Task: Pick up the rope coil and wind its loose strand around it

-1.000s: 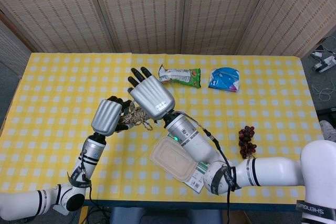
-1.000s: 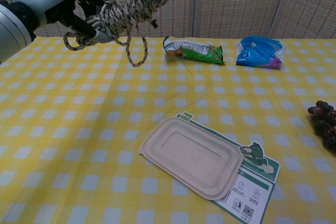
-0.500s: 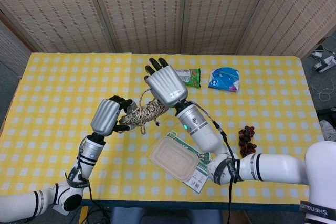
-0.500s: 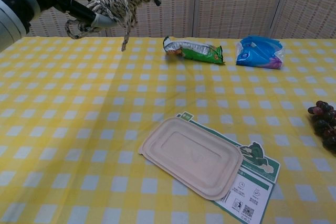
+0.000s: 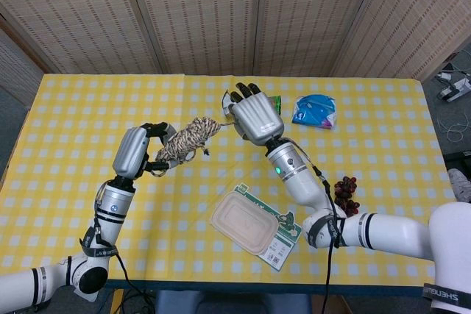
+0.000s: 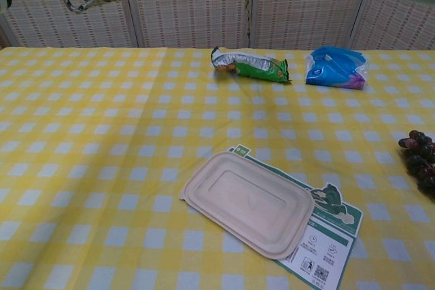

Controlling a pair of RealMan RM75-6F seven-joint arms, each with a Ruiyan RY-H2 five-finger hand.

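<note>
Below the raised rope coil (image 5: 187, 138): lidded tray (image 6: 247, 203), snack packets (image 6: 250, 65), grapes (image 6: 419, 161).

Looks like a lab/test setup, not a home: table (image 5: 66, 182) w/ yellow checked cloth, closed in by woven folding screens (image 5: 206, 12). Props spread out: snack bag (image 6: 249, 66), blue packet (image 6: 338, 68), grapes (image 5: 345, 198), lidded tray (image 6: 248, 203). Cables (image 5: 456, 86) on floor at right.

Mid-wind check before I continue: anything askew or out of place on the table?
Nothing spilled or damaged. Only oddity: the lidded container lies skewed across a printed card, half covering it. The rope coil is held aloft in the left hand.
</note>
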